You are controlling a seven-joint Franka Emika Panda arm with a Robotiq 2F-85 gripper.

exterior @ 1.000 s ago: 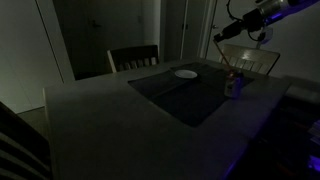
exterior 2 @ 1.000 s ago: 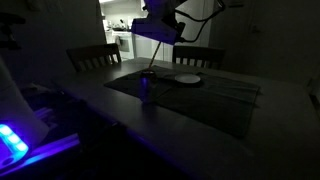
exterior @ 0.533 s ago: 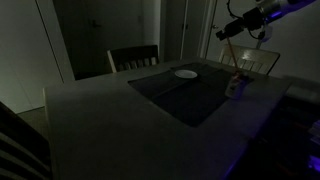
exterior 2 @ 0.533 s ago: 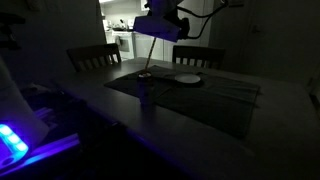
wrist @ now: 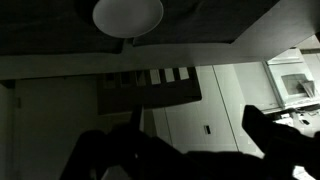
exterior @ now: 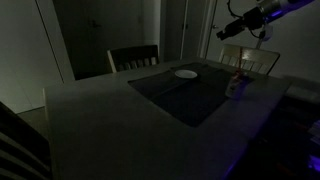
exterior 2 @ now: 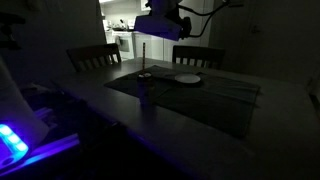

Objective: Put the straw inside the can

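Note:
The can [exterior: 233, 87] is a small dim cylinder standing on the dark mat [exterior: 185, 92], and it shows in both exterior views, can [exterior 2: 145, 90]. The thin reddish straw [exterior 2: 143, 60] stands nearly upright with its lower end in the can. It is only faint in the other exterior view, straw [exterior: 236, 71]. My gripper [exterior: 226, 33] hangs above the straw's top, apart from it, gripper [exterior 2: 150, 36]. In the wrist view my gripper [wrist: 186, 142] is open, with dark fingers [wrist: 272, 132] on either side and nothing between them. Straw and can are out of the wrist view.
A flat white plate [exterior: 185, 73] lies on the mat behind the can, plate [exterior 2: 187, 79], plate [wrist: 128, 14]. Wooden chairs [exterior: 134, 58] stand at the table's far side, chairs [exterior 2: 92, 57]. The room is very dark. A blue glow [exterior 2: 12, 138] shows at one table edge.
The jaws opened and let go of the straw. The straw went from leaning under the gripper to standing upright in the can. The gripper rose slightly.

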